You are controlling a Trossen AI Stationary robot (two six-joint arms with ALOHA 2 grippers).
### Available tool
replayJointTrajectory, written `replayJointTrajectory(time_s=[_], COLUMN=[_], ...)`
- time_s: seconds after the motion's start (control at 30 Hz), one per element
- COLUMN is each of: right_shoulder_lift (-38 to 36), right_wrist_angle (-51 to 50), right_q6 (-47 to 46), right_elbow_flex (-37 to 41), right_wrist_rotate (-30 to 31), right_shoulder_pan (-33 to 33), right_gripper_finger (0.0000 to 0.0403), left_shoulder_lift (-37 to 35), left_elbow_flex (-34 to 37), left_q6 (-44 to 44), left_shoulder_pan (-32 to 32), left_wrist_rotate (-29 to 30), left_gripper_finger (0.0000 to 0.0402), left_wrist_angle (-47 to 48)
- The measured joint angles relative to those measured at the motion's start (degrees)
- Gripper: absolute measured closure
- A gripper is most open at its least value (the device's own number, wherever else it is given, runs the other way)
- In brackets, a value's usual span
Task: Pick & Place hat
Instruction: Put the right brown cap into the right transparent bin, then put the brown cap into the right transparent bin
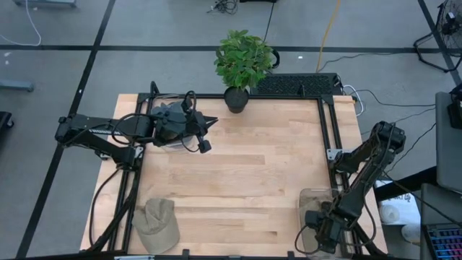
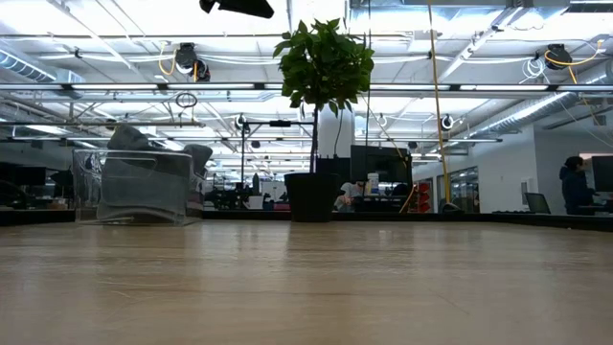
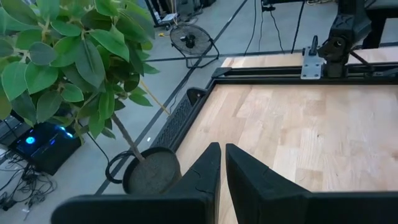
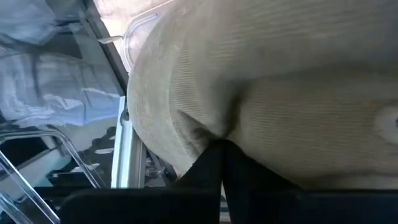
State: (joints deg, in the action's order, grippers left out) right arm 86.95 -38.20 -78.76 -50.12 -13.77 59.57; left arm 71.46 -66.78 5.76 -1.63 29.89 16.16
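Right gripper (image 1: 317,232) sits down in the clear bin (image 1: 309,196) at the table's near right corner, its fingers pressed together on tan corduroy hat (image 4: 273,106) fabric. Open your fingers and grip the hat, then lift straight up so the wall doesn't snag it. Left gripper (image 3: 222,163), fingers nearly together, waits by the potted plant (image 1: 242,63); another hat (image 1: 156,224) lies at the near left.

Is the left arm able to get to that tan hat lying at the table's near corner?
Probably yes: the hat lies in the open on the left arm's side, nothing on it, while the left gripper hangs, shut and empty, near the plant.
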Motion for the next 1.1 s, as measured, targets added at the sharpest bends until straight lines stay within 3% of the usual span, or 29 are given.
replayJointTrajectory(time_s=[0.4,0.57,0.7,0.87,1.1], right_shoulder_lift=[-11.7,-16.7,-19.6,-22.7,-24.4], right_wrist_angle=[-1.9,-0.5,2.0,10.2,28.1], right_q6=[-4.0,-6.6,-3.1,9.3,44.9], right_elbow_flex=[0.1,0.1,0.1,0.0,-0.1], right_wrist_rotate=[11.0,9.8,11.6,21.5,39.3], right_shoulder_pan=[0.5,1.1,1.7,1.7,1.5], right_gripper_finger=[0.0403,0.0403,0.0403,0.0403,0.0403], left_shoulder_lift=[0.0,0.0,0.0,0.0,0.0], left_elbow_flex=[0.0,0.0,0.0,0.0,0.0], left_q6=[0.0,0.0,0.0,0.0,0.0], left_shoulder_pan=[0.0,0.0,0.0,0.0,0.0], left_wrist_rotate=[0.0,0.0,0.0,0.0,0.0], left_gripper_finger=[0.0369,0.0369,0.0369,0.0369,0.0369], left_wrist_angle=[0.0,0.0,0.0,0.0,0.0])
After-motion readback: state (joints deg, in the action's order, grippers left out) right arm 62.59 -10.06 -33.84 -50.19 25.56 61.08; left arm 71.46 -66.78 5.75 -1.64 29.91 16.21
